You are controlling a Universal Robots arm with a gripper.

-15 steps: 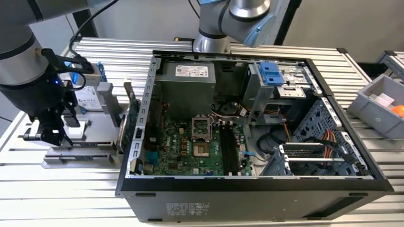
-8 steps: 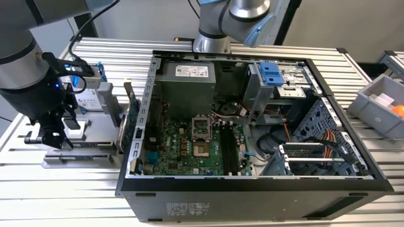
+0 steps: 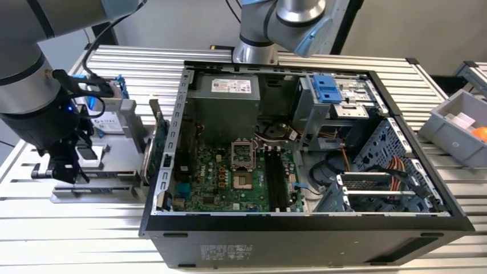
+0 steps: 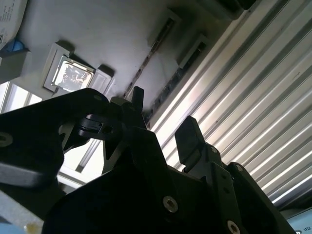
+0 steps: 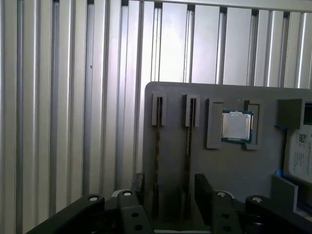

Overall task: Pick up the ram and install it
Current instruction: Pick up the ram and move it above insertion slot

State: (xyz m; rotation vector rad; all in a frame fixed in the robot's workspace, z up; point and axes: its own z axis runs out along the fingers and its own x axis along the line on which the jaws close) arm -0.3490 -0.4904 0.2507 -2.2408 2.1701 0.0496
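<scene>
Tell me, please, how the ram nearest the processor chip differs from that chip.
The ram stands on edge in a narrow slot; the processor chip lies flat, face up. The ram looks long, thin and dark; the chip is square with a bright silver top. Both sit on the grey holder, neither in the claw.

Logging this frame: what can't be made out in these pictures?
- First wrist view: the two thin dark ram sticks stand edge-on in the grey holder plate, so their faces are unseen. The open black pincer covers their ends.
- First wrist view: the silver, white-labelled hard drive is cut off by the frame edge.
- Exterior view: the black motherboard memory slots are too small to judge their latches.
</scene>
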